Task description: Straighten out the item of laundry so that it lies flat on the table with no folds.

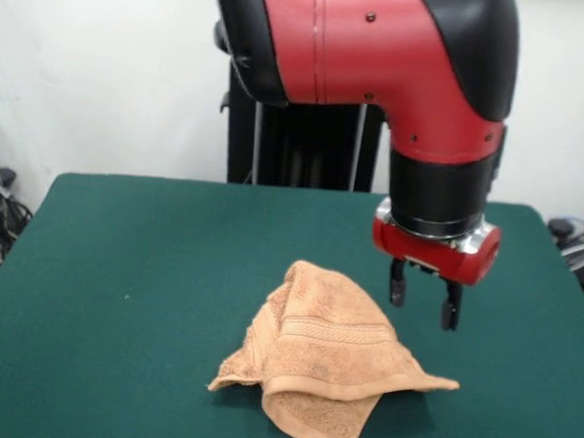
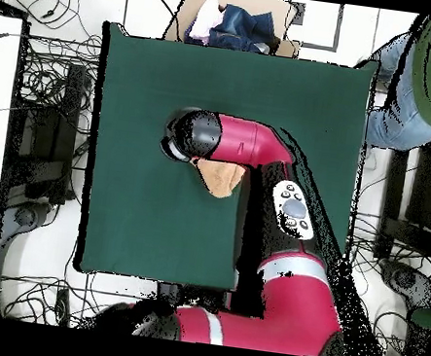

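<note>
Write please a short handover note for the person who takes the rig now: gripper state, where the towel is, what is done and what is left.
Gripper: open, empty, hanging well above the table beside the towel, not touching it.
Towel: near the table's middle, crumpled in a heap, folded over itself, one corner pointing out to the side. In the overhead view the arm covers most of it.
Done: nothing visible yet; the towel is not flat.
Left: grasp an edge or corner, pull the folds open, spread it flat.
</note>
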Controlling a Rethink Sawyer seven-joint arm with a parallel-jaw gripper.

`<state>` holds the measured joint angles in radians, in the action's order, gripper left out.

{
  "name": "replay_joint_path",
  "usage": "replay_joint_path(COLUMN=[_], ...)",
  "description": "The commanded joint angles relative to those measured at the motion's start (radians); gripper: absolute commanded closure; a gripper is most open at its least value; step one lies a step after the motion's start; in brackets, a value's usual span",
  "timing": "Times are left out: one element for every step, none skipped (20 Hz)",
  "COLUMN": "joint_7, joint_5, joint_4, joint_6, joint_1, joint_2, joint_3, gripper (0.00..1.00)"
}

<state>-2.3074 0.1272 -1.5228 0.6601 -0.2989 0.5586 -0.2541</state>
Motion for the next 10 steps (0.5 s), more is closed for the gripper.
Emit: replay_joint_path(joint_7=[0.181,0.177,0.17,0.163,0.156,0.147,0.14,0.132,0.127,0.124], joint_5=[0.11,0.116,0.123,0.132,0.14,0.153,0.158,0.161,0.165,0.169], joint_4=[-0.054,-0.054,-0.051,-0.051,-0.043,-0.043,-0.036,-0.036,-0.033,-0.03], joint_6=[-0.055,-0.06,-0.067,-0.079,-0.091,-0.108,-0.109,-0.11,-0.112,-0.116], joint_1=[-0.04,-0.043,-0.044,-0.046,-0.045,-0.046,-0.045,-0.044,-0.044,-0.044], joint_2=[-0.06,-0.064,-0.071,-0.078,-0.091,-0.098,-0.103,-0.105,-0.11,-0.115], joint_3=[-0.083,-0.087,-0.089,-0.09,-0.092,-0.093,-0.094,-0.095,-0.096,-0.097], gripper=[0.0,0.0,0.0,0.0,0.0,0.0,0.0,0.0,0.0,0.0])
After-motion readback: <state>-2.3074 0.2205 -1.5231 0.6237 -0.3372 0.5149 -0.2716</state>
